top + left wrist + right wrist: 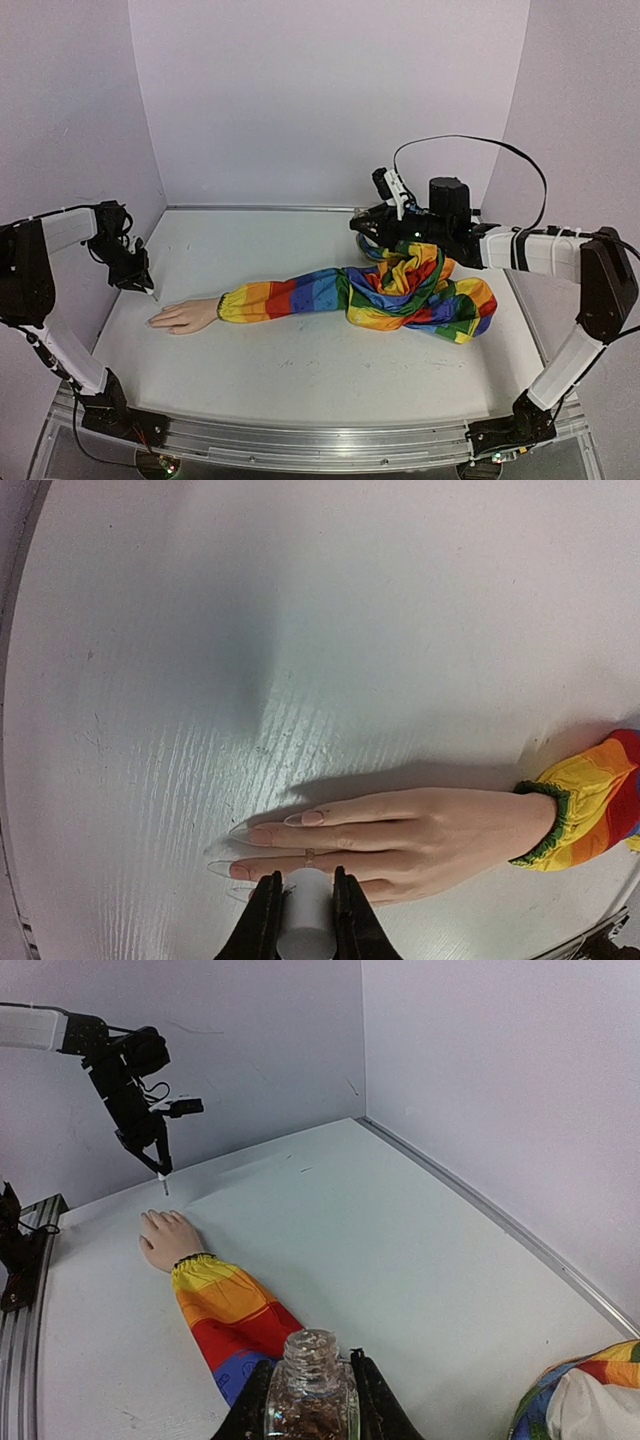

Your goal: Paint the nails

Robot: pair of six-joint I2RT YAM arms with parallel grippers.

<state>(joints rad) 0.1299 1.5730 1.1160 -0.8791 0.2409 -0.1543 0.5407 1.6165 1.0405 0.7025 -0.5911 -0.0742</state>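
The pale mannequin hand (185,316) lies flat on the white table, fingers pointing left, at the end of a rainbow-striped sleeve (300,295). In the left wrist view its long nails (313,818) show at the fingertips of the hand (420,830). My left gripper (303,890) is shut on a white brush cap (305,925) just above the fingers. From above, the left gripper (138,275) hangs a little behind the fingertips. My right gripper (310,1375) is shut on a small clear glass bottle (310,1405), open-topped and holding glittery polish, above the sleeve (225,1310).
The sleeve's far end is bunched in a pile (430,290) under the right gripper (368,226). Lilac walls close the back and both sides. A metal rail (300,440) runs along the near edge. A black cable loops above the right arm (470,140).
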